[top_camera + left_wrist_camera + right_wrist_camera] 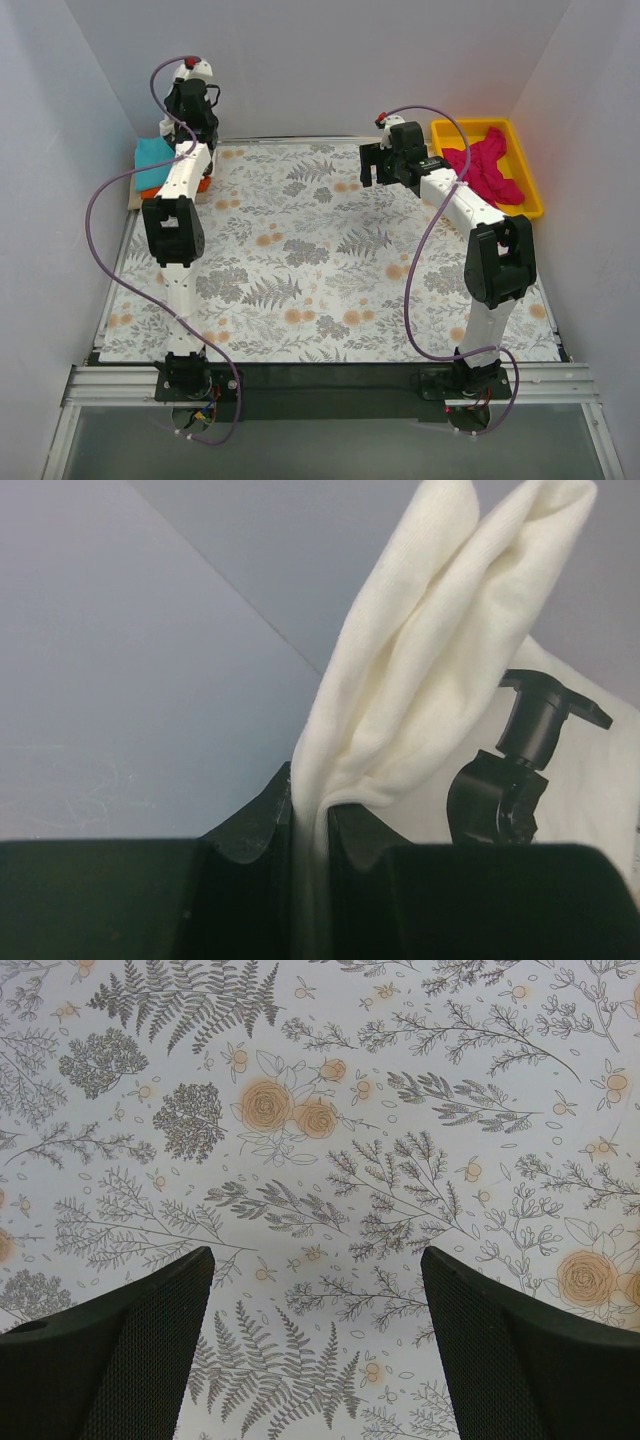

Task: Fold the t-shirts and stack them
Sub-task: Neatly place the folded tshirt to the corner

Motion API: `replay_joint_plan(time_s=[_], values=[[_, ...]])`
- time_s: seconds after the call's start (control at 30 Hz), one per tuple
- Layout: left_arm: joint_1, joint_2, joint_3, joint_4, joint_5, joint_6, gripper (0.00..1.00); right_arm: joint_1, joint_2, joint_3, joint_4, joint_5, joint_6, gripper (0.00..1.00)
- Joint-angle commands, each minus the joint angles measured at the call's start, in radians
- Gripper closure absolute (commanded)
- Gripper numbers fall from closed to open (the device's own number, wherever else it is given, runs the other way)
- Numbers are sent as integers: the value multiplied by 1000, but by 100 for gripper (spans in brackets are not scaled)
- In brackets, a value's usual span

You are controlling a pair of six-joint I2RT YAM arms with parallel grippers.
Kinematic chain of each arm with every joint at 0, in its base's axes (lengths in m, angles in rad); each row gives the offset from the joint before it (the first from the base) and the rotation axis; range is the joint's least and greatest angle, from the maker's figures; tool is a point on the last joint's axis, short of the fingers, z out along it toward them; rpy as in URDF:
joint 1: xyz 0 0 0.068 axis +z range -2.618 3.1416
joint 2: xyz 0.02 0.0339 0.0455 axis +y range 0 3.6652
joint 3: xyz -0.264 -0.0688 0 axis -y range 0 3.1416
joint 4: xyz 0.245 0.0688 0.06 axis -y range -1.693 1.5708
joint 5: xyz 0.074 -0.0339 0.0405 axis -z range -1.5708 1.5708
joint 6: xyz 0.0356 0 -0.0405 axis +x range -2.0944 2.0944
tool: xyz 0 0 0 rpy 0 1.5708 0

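My left gripper [312,802] is shut on a fold of the cream-white t-shirt [440,650], which stands up from the jaws in front of the wall. In the top view this gripper [187,115] is at the far left corner, over the folded teal t-shirt [152,160], which lies on the orange t-shirt [204,185]. The cream cloth is hidden there by the wrist. The magenta-pink t-shirt [489,170] lies crumpled in the yellow bin [530,190]. My right gripper [315,1260] is open and empty above the floral cloth, left of the bin [374,165].
The floral grey table cloth [320,260] covers the table. White walls close in the left, back and right sides. A black clamp knob [530,745] sits right of the left jaws. The yellow bin stands at the back right corner.
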Motion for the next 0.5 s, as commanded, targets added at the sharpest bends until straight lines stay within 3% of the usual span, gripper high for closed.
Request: replay_joint_plan(time_s=[0.0, 0.47], values=[[36, -101, 20, 22, 26, -40, 100, -3, -5, 14, 22, -8, 3, 24], [213, 12, -53, -8, 156, -156, 100, -1, 36, 11, 17, -38, -3, 25]])
